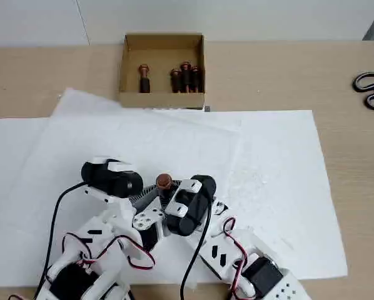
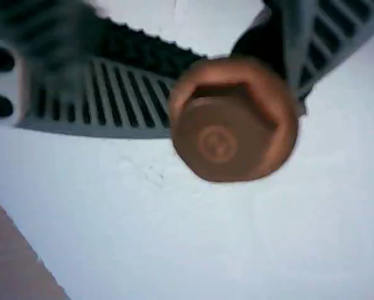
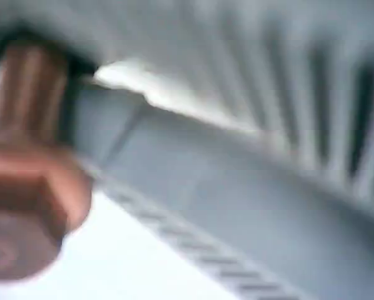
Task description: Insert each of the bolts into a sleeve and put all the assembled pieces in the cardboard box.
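A copper bolt (image 1: 164, 181) stands head up between my two grippers near the table's front. In the left wrist view its hexagonal head (image 2: 232, 128) faces the camera, with a dark sleeve (image 2: 262, 44) behind it and ribbed grey fingers (image 2: 99, 87) on either side. My left gripper (image 1: 151, 192) is shut on this piece. My right gripper (image 1: 172, 199) sits right against it from the other side. In the right wrist view the bolt (image 3: 24, 162) has its shaft running into the dark sleeve (image 3: 2, 44). The cardboard box (image 1: 129, 62) at the back holds several assembled pieces (image 1: 186, 76).
White paper sheets (image 1: 268, 187) cover the middle of the table. Black scissors (image 1: 371, 89) lie at the far right edge. Red and black cables (image 1: 112, 247) hang around both arm bases at the front.
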### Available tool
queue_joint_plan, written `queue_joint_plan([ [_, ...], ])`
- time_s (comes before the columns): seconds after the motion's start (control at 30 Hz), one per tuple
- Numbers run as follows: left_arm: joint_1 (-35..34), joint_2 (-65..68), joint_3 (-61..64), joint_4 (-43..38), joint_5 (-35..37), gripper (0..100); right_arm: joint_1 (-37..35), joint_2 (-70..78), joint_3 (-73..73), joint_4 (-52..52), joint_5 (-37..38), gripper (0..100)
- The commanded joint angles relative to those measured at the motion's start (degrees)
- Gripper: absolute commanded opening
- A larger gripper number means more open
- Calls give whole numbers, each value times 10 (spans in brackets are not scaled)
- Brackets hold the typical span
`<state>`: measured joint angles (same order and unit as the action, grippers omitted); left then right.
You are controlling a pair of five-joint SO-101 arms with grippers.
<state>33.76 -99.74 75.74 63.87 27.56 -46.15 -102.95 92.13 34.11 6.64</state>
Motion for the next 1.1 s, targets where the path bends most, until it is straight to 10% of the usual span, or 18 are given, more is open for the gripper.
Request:
queue_joint_plan([
  [0.0, -13, 6, -7, 18, -33, 269, -1, -9, -39, -13, 4, 3],
  [0.33, -180, 3, -14, 73, -181, 268, -1, -8, -39, -13, 4, 3],
  [0.57, -250, 3, -61, 70, -185, 243, 0, -9, -38, -13, 39, 3],
  [0.73, -287, 2, -89, 69, -185, 3, 35, -9, -39, -13, 40, 3],
  [1.07, -291, 2, -60, 59, -185, 6, 73, -9, -41, -13, 38, 3],
])
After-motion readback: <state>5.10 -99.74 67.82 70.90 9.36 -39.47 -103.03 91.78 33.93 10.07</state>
